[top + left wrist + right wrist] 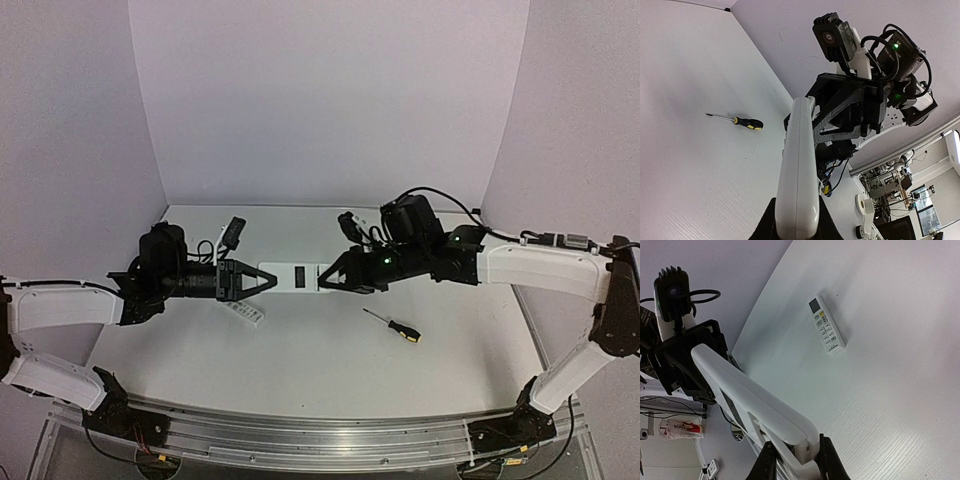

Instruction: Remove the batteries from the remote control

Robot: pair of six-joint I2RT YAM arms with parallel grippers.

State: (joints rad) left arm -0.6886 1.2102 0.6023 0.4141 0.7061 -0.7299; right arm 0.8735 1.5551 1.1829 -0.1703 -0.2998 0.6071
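The remote control (295,277) is held in the air between both grippers, its plain white back up with a dark recess showing. My left gripper (264,281) is shut on its left end, and my right gripper (327,280) is shut on its right end. In the left wrist view the remote (800,165) runs away from my left gripper (797,227) toward the right arm. In the right wrist view my right gripper (795,460) clamps the end of the remote (750,395), where a white flap looks slightly lifted. No batteries are in view.
A slimmer white remote with grey buttons (245,312) lies on the table under the left gripper; it also shows in the right wrist view (826,331). A yellow-and-black screwdriver (392,325) lies right of centre.
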